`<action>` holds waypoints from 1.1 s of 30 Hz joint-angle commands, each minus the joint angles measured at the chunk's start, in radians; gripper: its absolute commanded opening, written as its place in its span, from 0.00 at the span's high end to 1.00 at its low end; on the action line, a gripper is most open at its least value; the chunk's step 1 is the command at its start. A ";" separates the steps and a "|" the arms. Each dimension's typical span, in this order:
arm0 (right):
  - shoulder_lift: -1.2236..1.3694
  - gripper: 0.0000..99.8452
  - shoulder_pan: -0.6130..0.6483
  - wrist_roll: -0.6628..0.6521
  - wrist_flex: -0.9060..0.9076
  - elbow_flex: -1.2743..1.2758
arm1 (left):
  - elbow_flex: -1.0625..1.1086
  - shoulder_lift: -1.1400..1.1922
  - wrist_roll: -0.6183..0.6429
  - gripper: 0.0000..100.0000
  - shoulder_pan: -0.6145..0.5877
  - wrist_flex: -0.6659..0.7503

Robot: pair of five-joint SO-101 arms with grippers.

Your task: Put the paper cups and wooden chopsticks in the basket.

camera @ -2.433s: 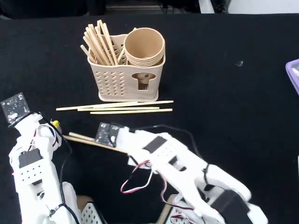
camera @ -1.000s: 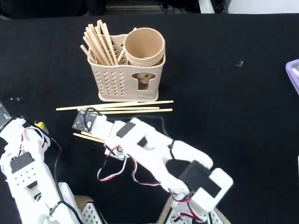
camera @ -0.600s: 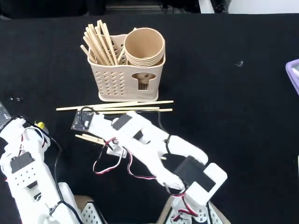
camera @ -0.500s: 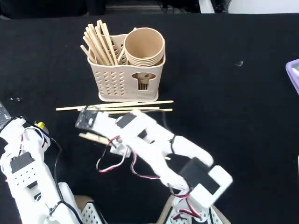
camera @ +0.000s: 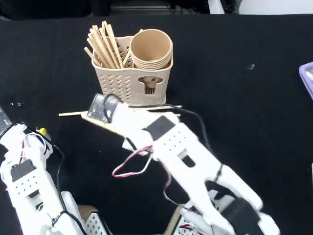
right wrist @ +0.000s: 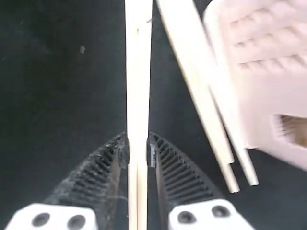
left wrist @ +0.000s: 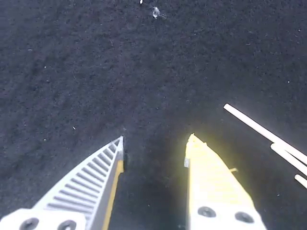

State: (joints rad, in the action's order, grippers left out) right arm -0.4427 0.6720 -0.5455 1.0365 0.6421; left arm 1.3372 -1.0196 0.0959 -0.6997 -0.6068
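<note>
A beige slotted basket (camera: 131,84) stands at the back of the black table, holding stacked paper cups (camera: 150,49) and a bundle of wooden chopsticks (camera: 101,43). Loose chopsticks (camera: 71,113) lie on the table just in front of it, partly hidden under my right arm. My right gripper (right wrist: 137,137) is shut on a pair of chopsticks (right wrist: 138,72), held above the table beside the loose chopsticks (right wrist: 201,96) and close to the basket (right wrist: 259,72). My left gripper (left wrist: 153,143) is open over bare cloth at the front left, with chopstick ends (left wrist: 268,139) off to one side.
The right arm (camera: 186,161) stretches diagonally from the front edge toward the basket, covering the middle of the table. The left arm (camera: 24,171) stays at the front left corner. A purple container edge (camera: 307,78) shows at the far right.
My right gripper has lifted the chopstick pair off the table and carried it back toward the basket. The left arm drew back to the left earlier and has since kept still.
</note>
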 commanded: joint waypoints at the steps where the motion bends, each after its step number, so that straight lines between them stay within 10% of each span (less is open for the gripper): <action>1: -0.165 0.99 -0.015 0.002 0.006 -0.104 | -0.007 -0.009 0.011 0.79 -0.007 0.018; 8: -0.285 0.99 -0.018 0.212 -0.069 -0.269 | -0.005 -0.009 0.011 0.79 -0.002 0.018; 16: -0.282 0.99 -0.018 0.410 -0.575 -0.275 | -0.004 -0.009 0.011 0.79 -0.001 0.015; 33: 0.229 0.99 -0.155 0.420 -1.283 -0.305 | -0.002 -0.008 0.011 0.79 -0.001 0.014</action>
State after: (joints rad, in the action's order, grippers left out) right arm -0.2478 0.5447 -0.1343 -0.2048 0.4028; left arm 1.3372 -1.0196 0.0959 -0.6997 -0.6068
